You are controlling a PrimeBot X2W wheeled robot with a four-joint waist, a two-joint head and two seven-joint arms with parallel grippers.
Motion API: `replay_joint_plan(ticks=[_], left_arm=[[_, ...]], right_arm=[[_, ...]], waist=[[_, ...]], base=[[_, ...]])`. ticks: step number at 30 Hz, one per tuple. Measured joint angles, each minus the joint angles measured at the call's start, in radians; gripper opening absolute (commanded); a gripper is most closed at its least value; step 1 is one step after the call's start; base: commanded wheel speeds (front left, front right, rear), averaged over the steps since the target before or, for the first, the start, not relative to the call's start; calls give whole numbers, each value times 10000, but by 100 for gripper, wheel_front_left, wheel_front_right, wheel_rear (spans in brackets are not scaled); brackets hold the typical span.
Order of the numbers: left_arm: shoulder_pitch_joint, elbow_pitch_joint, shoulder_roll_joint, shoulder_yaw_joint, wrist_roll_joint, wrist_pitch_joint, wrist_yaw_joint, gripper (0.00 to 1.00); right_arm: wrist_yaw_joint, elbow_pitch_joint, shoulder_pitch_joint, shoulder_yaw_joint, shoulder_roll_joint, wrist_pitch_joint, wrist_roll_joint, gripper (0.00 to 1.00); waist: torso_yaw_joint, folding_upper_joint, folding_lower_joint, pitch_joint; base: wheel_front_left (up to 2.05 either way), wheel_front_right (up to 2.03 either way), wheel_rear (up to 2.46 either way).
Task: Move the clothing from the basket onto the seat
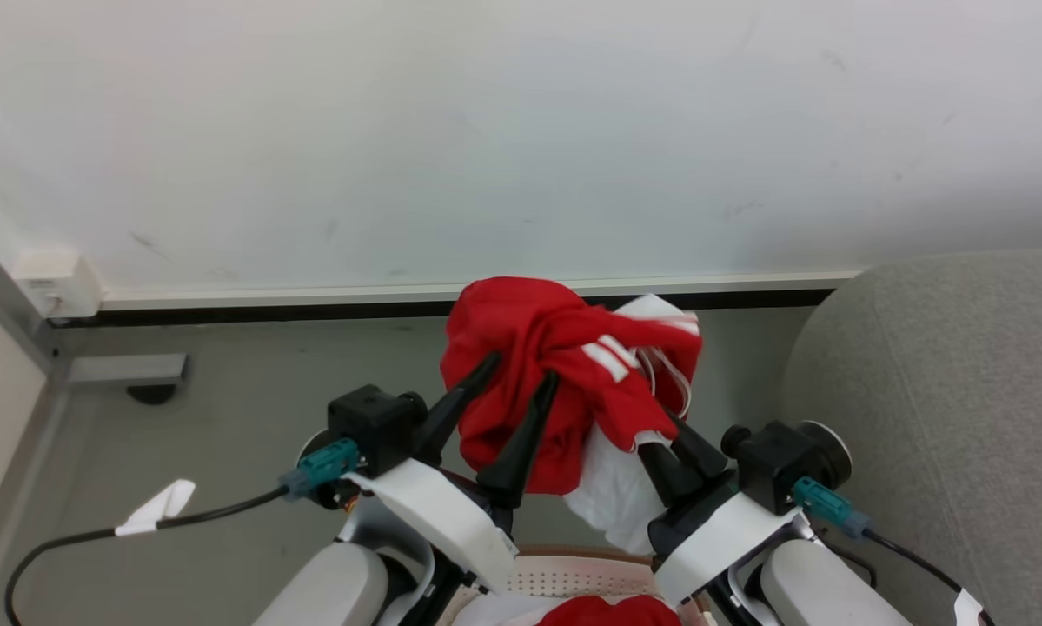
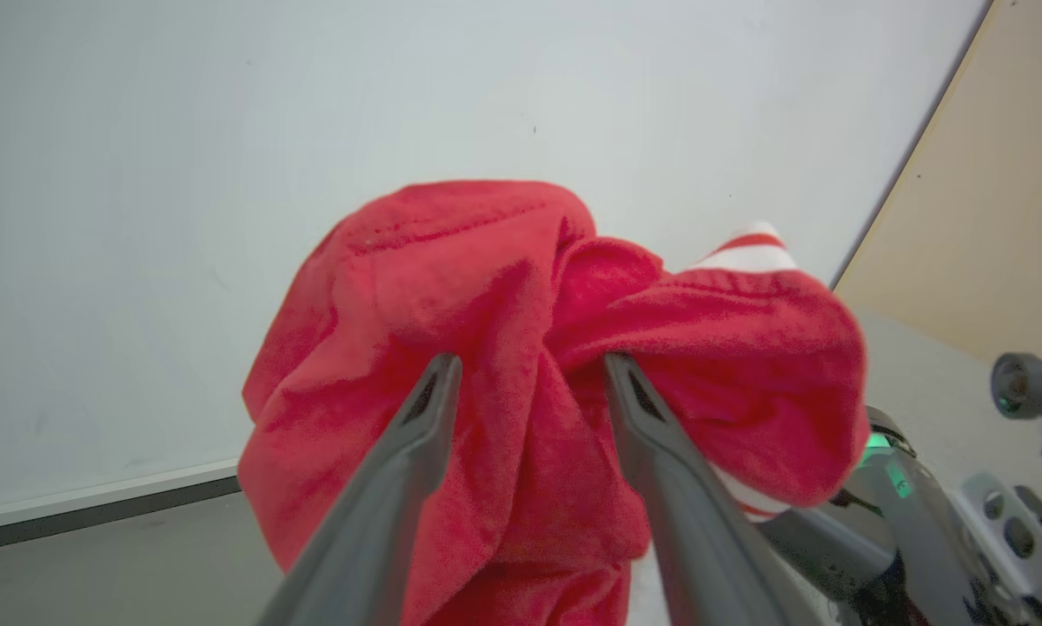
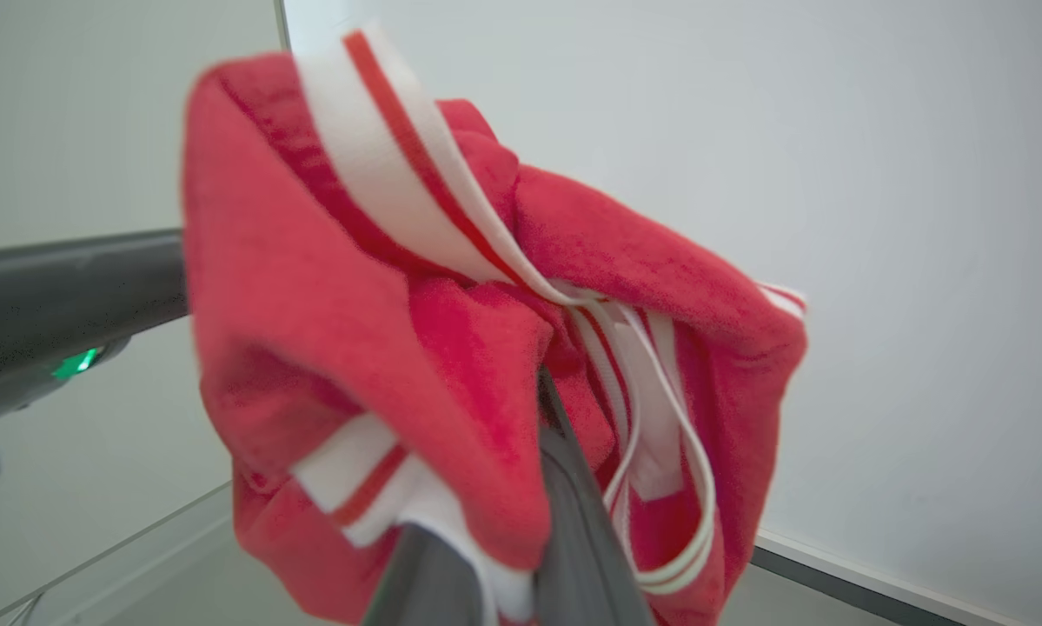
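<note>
The clothing (image 1: pixel 555 374), a bright red bundle with white striped bands, hangs in the air between my two grippers, above the floor in front of the wall. My left gripper (image 1: pixel 521 372) has let go of the red fabric (image 2: pixel 521 330) and is opening, its fingers well apart in front of it. My right gripper (image 1: pixel 670 439) is shut on the bundle's white and striped side, and its fingers (image 3: pixel 577 522) are buried in the clothing (image 3: pixel 451 348). The basket (image 1: pixel 573 569) peeks out at the bottom edge between my forearms, with another red garment (image 1: pixel 599 613) inside. The grey seat (image 1: pixel 938 391) is to the right.
A white wall with a dark skirting strip runs behind the bundle. A white box (image 1: pixel 51 283) sits on the wall at the left, above a grey bracket (image 1: pixel 125 369) on the floor. Black cables with white tags (image 1: pixel 151 509) trail from both wrists.
</note>
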Motion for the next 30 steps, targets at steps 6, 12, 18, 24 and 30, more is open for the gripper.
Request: replay_joint_plan(ticks=[6, 12, 18, 24, 30], left_arm=[[129, -119, 81, 33, -2, -79, 98, 100], [134, -238, 173, 58, 0, -228, 125, 100], [84, -343, 359, 4, 125, -357, 38, 100], [48, -378, 535, -31, 255, -378, 136, 100], [25, -456, 656, -107, 397, -514, 128, 100]], right_arm=[[0, -226, -33, -489, -8, 6, -245, 0], [0, -470, -26, -1055, -184, 8, -575, 0], [0, -832, -24, -1471, -479, 8, -842, 0], [0, -1526, -12, -2079, -798, 8, -1026, 0], [0, -2408, 187, -2604, -1124, 8, -1202, 0]], waist=[[-535, 0, -1, 101], [-1202, 0, -1, 283], [-1997, 0, -1, 449], [-2868, 0, -1, 595], [-3748, 0, -1, 722]], base=[[0, 0, 0], [0, 0, 0], [0, 0, 0], [0, 0, 0], [0, 0, 0]])
